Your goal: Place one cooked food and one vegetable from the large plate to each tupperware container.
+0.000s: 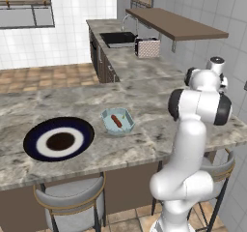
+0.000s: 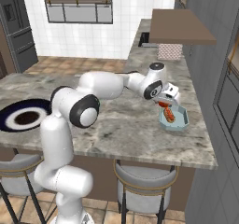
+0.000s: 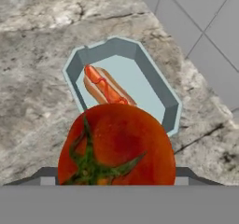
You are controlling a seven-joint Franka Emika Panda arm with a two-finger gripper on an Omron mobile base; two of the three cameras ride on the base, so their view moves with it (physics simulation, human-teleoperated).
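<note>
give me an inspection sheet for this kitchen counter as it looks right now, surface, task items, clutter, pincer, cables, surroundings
Surface: marble counter, intact.
Job's things: large plate bare; near tupperware container holds a bare sausage and a pale-green piece; far container holds a sausage in a bun; tomato above it.
Clutter: nothing seen.
Grippers: pincer over the far container, jaws wide around the tomato.
Cables: nothing seen.
Surroundings: sink, toaster, wall shelf, stools.
</note>
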